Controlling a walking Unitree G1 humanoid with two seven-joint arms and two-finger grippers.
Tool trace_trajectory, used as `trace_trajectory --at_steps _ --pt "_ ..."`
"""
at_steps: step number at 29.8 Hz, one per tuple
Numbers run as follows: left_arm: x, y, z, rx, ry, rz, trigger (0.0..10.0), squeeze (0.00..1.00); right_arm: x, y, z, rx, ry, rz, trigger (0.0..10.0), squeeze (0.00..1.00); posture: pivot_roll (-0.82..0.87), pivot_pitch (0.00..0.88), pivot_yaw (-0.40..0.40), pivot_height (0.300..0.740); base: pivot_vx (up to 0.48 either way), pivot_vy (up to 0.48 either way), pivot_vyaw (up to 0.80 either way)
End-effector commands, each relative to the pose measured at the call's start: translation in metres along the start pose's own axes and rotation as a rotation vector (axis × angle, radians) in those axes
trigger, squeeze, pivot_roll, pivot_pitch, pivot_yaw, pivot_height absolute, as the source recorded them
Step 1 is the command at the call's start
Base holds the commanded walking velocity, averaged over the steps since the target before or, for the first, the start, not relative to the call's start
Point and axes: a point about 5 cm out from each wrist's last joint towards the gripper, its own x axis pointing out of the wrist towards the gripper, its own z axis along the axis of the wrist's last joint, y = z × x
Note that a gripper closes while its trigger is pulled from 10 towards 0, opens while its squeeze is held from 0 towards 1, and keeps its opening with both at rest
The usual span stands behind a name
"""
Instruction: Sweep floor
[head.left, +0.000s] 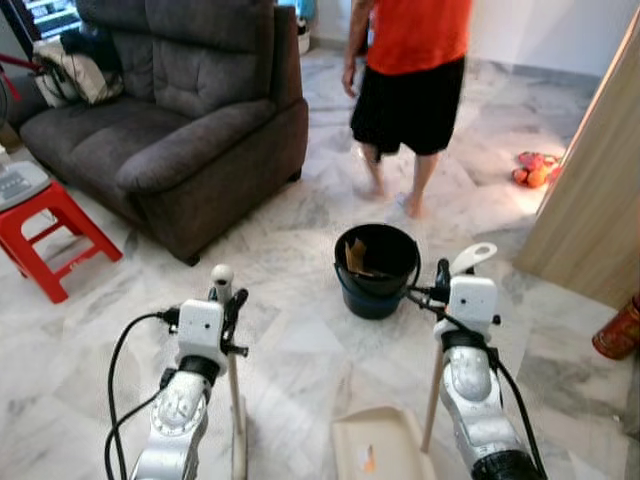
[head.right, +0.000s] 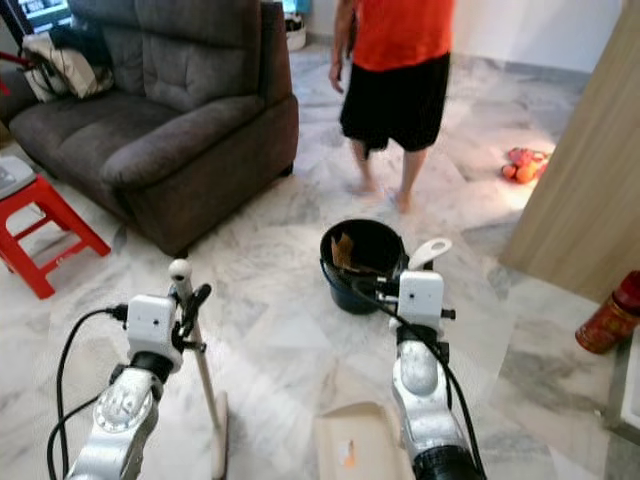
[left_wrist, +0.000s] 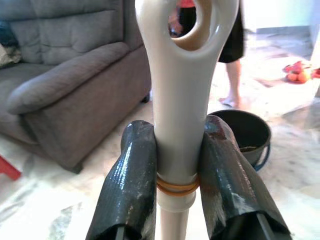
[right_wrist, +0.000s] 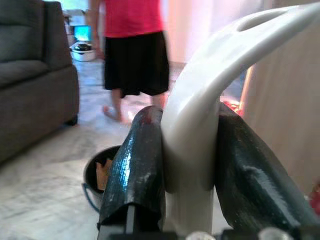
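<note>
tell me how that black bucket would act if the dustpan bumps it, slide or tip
The black bucket probably slides rather than tips: it looks squat and wide-mouthed, sitting on smooth, glossy marble floor. It likely feels light, since it appears to hold little beyond some scraps. Its handle seems to hang loose at the rim, so it may flop when nudged.

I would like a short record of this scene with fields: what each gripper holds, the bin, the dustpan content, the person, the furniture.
left gripper: shut on the broom handle
right gripper: shut on the dustpan handle
dustpan: on the floor, a small orange-and-white sticker on it
bucket: black, ahead of the right gripper, brown scraps inside
person: standing beyond the bucket, barefoot
sofa: dark grey, front left
stool: red, beside the sofa
</note>
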Motion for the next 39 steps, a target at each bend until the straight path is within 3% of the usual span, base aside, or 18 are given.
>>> trace_trajectory --at_steps 1,39 --pt "0.0035 0.0042 0.0087 0.016 -0.043 0.002 10.0 0.0 0.003 0.0059 0.0073 0.02 -0.027 0.016 10.0 0.0 0.1 0.0 0.042 0.74 0.0 0.0 -0.8" --pt "0.0111 0.0063 0.0114 0.072 -0.038 -0.014 10.0 0.0 0.0011 0.0111 0.0051 0.026 -0.011 0.018 10.0 0.0 0.1 0.0 0.063 0.74 0.0 -0.008 -0.8"
